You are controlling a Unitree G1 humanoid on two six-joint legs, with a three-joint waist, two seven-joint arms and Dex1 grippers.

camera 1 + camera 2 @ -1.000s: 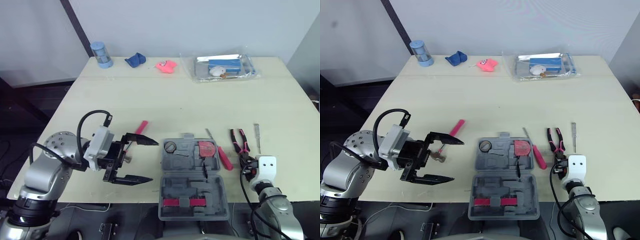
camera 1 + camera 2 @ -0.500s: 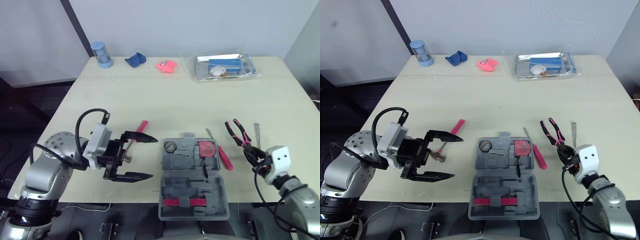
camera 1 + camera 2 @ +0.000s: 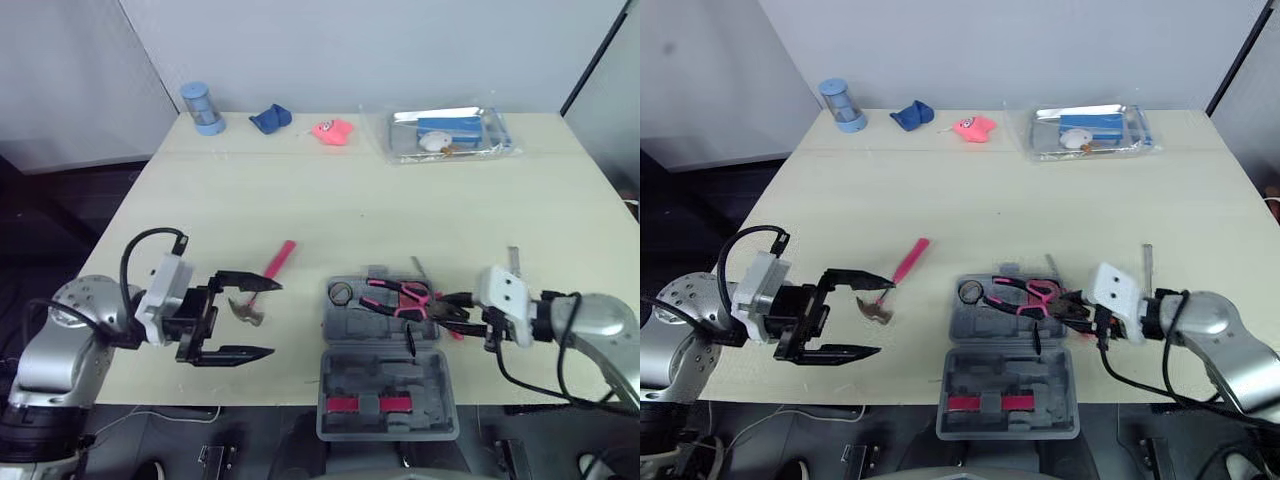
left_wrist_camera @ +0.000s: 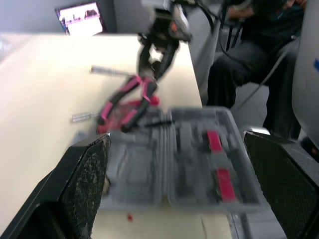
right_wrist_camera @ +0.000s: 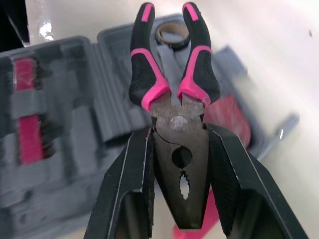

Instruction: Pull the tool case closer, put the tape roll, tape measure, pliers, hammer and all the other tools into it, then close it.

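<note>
A: Where's the tool case (image 3: 385, 378)?
B: Open at the counter's (image 3: 330, 200) 6 o'clock edge. The left jaws are spread and empty, hammer (image 3: 268, 271) at their 1 o'clock.
A: And the pliers (image 3: 398, 297)?
B: Clamped by the nose in the right jaws, over the case's far half, handles pointing 9 o'clock.

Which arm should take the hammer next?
Left. The left gripper, open, sits right beside the hammer; the right gripper is shut on the pliers over the tool case.

head pair: counter (image 3: 300, 190) is being overlooked from above, forward-down | wrist cameras: tool case (image 4: 194, 169) is being viewed close from opposite sides, shared by all
</note>
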